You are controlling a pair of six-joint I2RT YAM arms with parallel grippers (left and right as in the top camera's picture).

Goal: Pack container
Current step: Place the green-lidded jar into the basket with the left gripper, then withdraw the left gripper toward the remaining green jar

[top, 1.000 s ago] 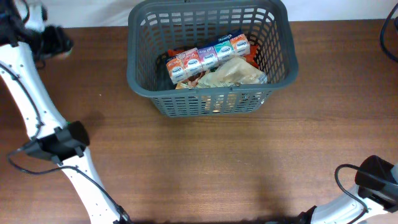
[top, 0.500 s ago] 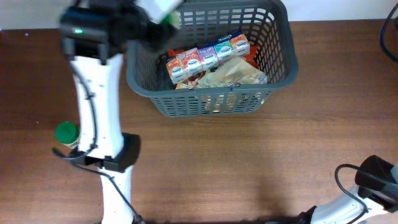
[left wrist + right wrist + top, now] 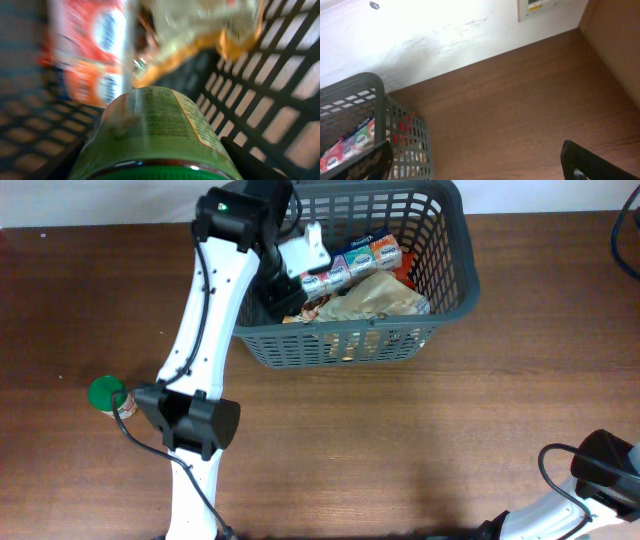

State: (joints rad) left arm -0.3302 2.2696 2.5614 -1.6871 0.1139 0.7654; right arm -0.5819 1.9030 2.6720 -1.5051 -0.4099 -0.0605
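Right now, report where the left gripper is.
Overhead, the left gripper is down inside the basket at its left end, beside the row of cartons; the left wrist view shows a green jar held in it.

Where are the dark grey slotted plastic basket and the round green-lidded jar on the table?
dark grey slotted plastic basket (image 3: 330,345): overhead view, front wall.
round green-lidded jar (image 3: 105,392): overhead view, lid centre.

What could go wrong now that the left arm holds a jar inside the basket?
The green jar, if released here, may land on the carton row or the crinkly bag and crush them. The left arm crosses the container rim; pulling back might snag and drag it.
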